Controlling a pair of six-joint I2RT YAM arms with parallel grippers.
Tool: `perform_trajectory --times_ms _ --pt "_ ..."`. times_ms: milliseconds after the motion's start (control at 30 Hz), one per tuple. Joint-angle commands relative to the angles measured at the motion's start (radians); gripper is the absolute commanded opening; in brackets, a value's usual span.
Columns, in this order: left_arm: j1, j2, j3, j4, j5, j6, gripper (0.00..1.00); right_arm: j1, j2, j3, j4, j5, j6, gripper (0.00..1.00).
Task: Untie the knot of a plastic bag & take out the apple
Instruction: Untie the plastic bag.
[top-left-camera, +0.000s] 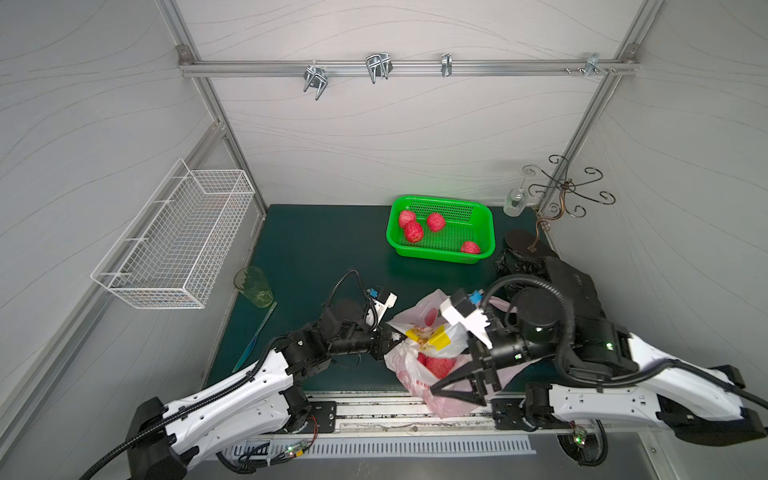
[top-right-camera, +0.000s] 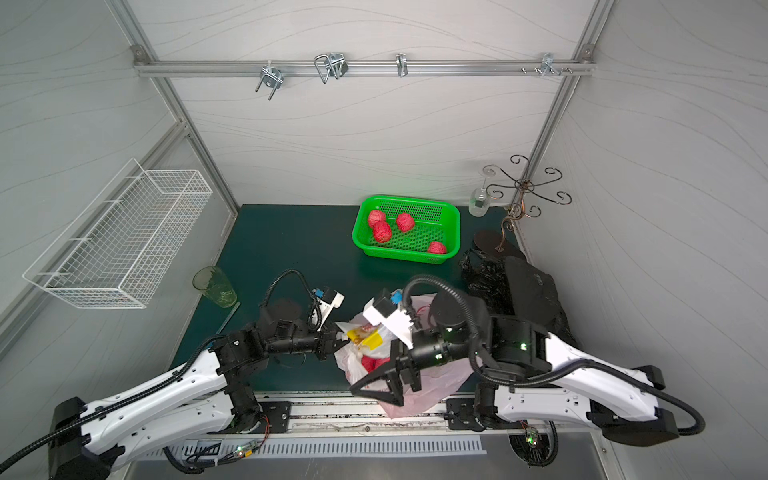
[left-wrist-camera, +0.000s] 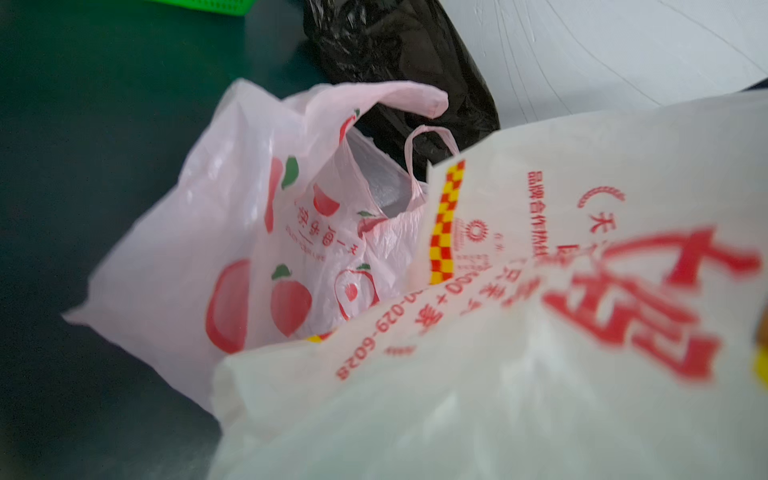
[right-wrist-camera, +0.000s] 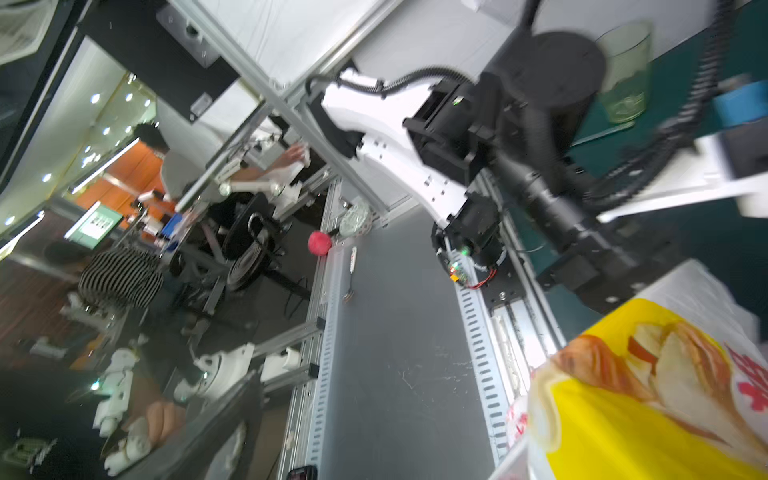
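Dark green matting covers the table (top-left-camera: 324, 249) inside a white-walled booth, and a green basket (top-left-camera: 440, 205) holding four red apples stands at the back. Near the front edge, between the two arms, lies the plastic bag (top-left-camera: 409, 374), white with red and yellow print. The left gripper (top-left-camera: 387, 332) is clamped tight on a bunched edge at the top of the bag, and the left wrist view is filled with that film close up. The apple (top-left-camera: 439, 365) sits inside the bag, its red showing just beside the right gripper (top-left-camera: 436, 387). That gripper hangs above the bag with its jaws wide apart and nothing in them.

No tight knot can be made out, so the untying looks done or nearly done. The step in hand seems to be taking the apple out. For the next move, the left arm would hold the mouth wide while the right lowers its fingers around the apple without pinching loose film.
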Motion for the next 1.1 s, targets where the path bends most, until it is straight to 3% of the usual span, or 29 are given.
perform_trajectory --times_ms 0,67,267,300,367,500,567,667,833,1000,1067 --pt "0.012 -0.02 0.147 -0.199 -0.182 0.17 0.0 -0.08 0.009 0.078 -0.273 0.167 -0.022 0.99" --pt "0.055 0.001 0.221 -0.267 -0.169 0.23 0.0 -0.154 0.033 0.056 -0.261 0.181 -0.029 0.99" --pt "0.192 0.049 0.36 -0.293 -0.048 0.314 0.0 -0.3 0.175 0.036 0.009 0.112 -0.146 0.99" --pt "0.197 0.059 0.397 -0.31 -0.024 0.322 0.14 -0.315 0.207 0.052 0.03 0.104 -0.154 0.99" --pt "0.199 0.076 0.476 -0.339 0.027 0.312 0.57 -0.327 0.257 0.073 0.034 0.098 -0.143 0.99" --pt "0.199 0.089 0.616 -0.353 0.289 0.284 0.97 -0.327 0.239 -0.059 0.109 0.077 -0.069 0.99" --pt "0.198 0.08 0.616 -0.33 0.403 0.315 0.99 -0.33 0.188 -0.157 0.17 0.052 -0.019 0.99" --pt "0.199 0.082 0.556 -0.372 0.487 0.489 0.99 -0.332 0.099 -0.253 0.24 -0.002 0.034 0.99" --pt "0.201 0.04 0.391 -0.278 0.446 0.75 0.99 -0.339 -0.005 -0.315 0.274 -0.185 0.008 0.99" --pt "0.2 0.157 0.466 -0.346 0.493 1.065 0.98 -0.354 -0.041 -0.328 0.267 -0.256 -0.004 0.99" --pt "0.197 0.198 0.49 -0.335 0.468 1.117 0.98 -0.369 -0.046 -0.329 0.269 -0.262 0.003 0.99"
